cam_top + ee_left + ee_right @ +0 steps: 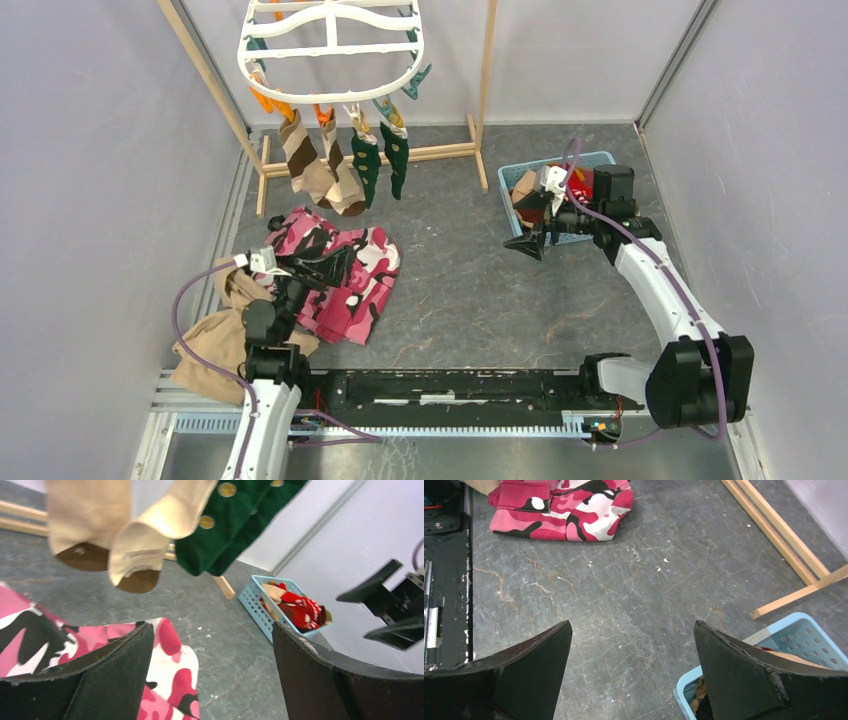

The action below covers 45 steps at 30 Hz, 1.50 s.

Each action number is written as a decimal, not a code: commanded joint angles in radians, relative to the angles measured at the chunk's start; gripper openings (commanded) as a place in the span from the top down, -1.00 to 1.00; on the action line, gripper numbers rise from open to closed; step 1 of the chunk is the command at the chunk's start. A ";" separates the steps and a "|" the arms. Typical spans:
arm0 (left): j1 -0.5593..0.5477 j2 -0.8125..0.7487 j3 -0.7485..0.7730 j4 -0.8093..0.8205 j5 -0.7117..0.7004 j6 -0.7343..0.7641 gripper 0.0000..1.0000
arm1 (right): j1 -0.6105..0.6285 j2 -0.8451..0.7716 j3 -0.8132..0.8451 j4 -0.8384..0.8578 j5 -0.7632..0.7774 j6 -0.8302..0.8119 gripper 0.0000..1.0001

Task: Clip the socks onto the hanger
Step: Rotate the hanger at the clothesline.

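Four socks already hang from the hanger (pixel 330 45), a brown-striped pair (pixel 300 155) and a dark green pair (pixel 366 165), so the step in hand looks like fetching the next one from the blue basket (pixel 513 180). The right tool (pixel 527 245) is nearest for that. Its jaws stand wide apart with nothing between them, and it sits well above the bench (pixel 450 290), just beside the basket's near-left corner and aimed away from it toward the middle. The red sock (pixel 580 182) with its white pattern lies on top of the basket's heap with a tan one beside it, so it is behind the tool rather than under it. In the right wrist view only the basket's pale-blue corner shows, beneath the right-hand finger. To do this well, the tool should probably be brought back over the basket and turned down onto the red sock. It should pinch near the cuff and take one layer only, so that the tan neighbour does not ride up with it and the sock lifts clear of the basket wall. Holding the cuff would leave a free edge to offer to an empty clip, such as the teal clip (pixel 418 80) on the hanger's right side. The left tool (pixel 318 268) also has its jaws apart and empty. It hovers over the pink camouflage garment (pixel 350 290), well apart from the basket and close below the hung socks.
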 commanded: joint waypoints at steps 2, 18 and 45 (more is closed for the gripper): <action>0.000 0.110 -0.057 0.296 -0.172 -0.058 -0.83 | 0.003 0.054 0.016 0.028 -0.091 -0.023 -0.97; 0.000 0.304 -0.020 0.173 -0.186 -0.170 -0.85 | 0.427 0.425 0.300 0.747 0.355 0.586 -0.96; 0.000 0.092 0.116 -0.230 -0.128 -0.206 -0.73 | 0.321 0.670 0.605 0.737 0.493 0.897 0.88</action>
